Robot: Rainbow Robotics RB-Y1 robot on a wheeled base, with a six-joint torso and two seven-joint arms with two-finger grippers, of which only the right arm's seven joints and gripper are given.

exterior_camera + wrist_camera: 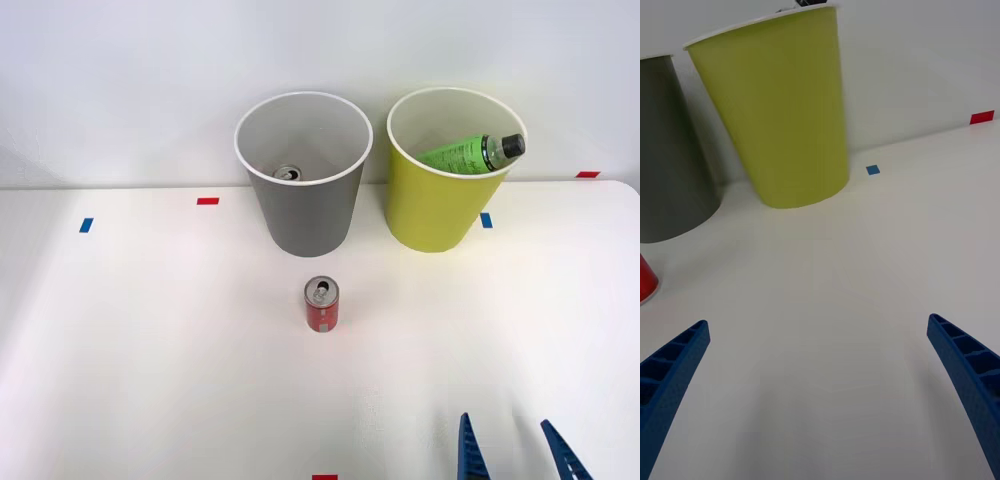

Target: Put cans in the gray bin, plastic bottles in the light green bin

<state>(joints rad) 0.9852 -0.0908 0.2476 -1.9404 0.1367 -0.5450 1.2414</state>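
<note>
A red can [322, 304] stands upright on the white table in front of the gray bin [304, 215]; a sliver of the red can [646, 279] shows in the wrist view. Inside the gray bin lies another can [288, 173], with its silver top showing. The green-labelled plastic bottle [470, 153] leans inside the light green bin [435, 205], black cap toward the rim. My right gripper [515, 452] hovers open near the table's front edge, right of the red can, nothing between its blue fingers [670, 375]. From the wrist, the light green bin [779, 112] and gray bin [670, 180] stand ahead.
Small red and blue tape marks dot the table: a blue mark [86, 225], a red mark [207, 201], a blue mark [486, 220] beside the green bin, a red mark [587, 174] at the far right, a red mark [324, 477] at the front edge. A white wall rises behind the bins.
</note>
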